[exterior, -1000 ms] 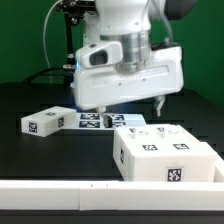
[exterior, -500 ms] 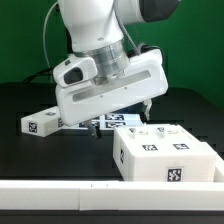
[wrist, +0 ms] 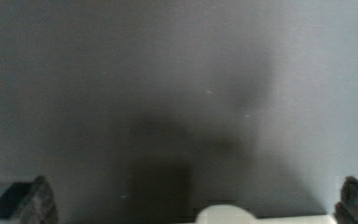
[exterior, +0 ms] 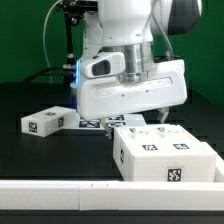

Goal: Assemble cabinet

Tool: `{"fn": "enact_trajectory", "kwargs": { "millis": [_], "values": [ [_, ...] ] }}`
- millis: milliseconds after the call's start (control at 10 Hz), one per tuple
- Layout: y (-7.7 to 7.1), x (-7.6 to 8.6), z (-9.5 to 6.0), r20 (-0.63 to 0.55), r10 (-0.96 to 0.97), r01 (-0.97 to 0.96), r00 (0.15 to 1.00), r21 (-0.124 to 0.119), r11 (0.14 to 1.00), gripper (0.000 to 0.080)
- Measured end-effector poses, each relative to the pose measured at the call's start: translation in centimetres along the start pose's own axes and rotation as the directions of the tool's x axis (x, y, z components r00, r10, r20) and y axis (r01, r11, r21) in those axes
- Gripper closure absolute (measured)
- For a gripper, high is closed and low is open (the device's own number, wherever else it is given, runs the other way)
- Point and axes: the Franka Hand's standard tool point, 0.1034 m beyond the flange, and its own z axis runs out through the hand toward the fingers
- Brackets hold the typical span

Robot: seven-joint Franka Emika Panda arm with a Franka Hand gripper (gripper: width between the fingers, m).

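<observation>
Hand spread wide and empty over the tabletop, close behind the cabinet.
Exterior view: the hand (exterior: 135,114) hangs released, gripping nothing, above the dark tabletop (exterior: 30,152). The cabinet (exterior: 165,152), a white tagged box, sits toward the exterior view's right near the front, with the marker board (exterior: 92,122) farther back and a loose tagged piece (exterior: 45,121) well apart toward the exterior view's left. Wrist view: the fingertips (wrist: 16,203) stand far apart over bare tabletop, and a pale rounded blur between them cannot be identified. Risk, as I judge it: a descent this near the cabinet could let one finger clip its rear top edge and shove it askew.
</observation>
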Motion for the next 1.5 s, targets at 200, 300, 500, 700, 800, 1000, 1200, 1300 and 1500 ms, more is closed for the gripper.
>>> {"fn": "enact_trajectory", "kwargs": {
  "millis": [200, 300, 500, 700, 800, 1000, 1200, 1300, 1500],
  "values": [
    [0.0, 0.0, 0.0, 0.0, 0.0, 0.0, 1.0, 0.0, 1.0, 0.0003],
    [0.0, 0.0, 0.0, 0.0, -0.001, 0.001, 1.0, 0.0, 1.0, 0.0003],
    [-0.2, 0.8, -0.2, -0.056, -0.015, 0.013, 0.998, -0.034, 0.999, 0.0003],
    [-0.1, 1.3, -0.2, -0.062, -0.029, 0.026, 0.998, -0.035, 0.999, 0.0003],
    [-0.3, 1.4, -0.2, -0.063, -0.029, 0.026, 0.998, -0.034, 0.999, 0.0003],
    [0.3, 1.5, -0.2, -0.091, -0.027, 0.022, 0.996, -0.054, 0.998, 0.0003],
    [0.7, 2.2, -0.6, -0.151, -0.049, 0.035, 0.987, -0.093, 0.995, 0.0003],
    [2.3, 2.6, -1.0, -0.251, -0.091, 0.048, 0.964, -0.17, 0.984, 0.0003],
    [2.4, 2.2, -0.5, -0.261, -0.081, 0.038, 0.962, -0.164, 0.986, 0.0003]
  ]
}}
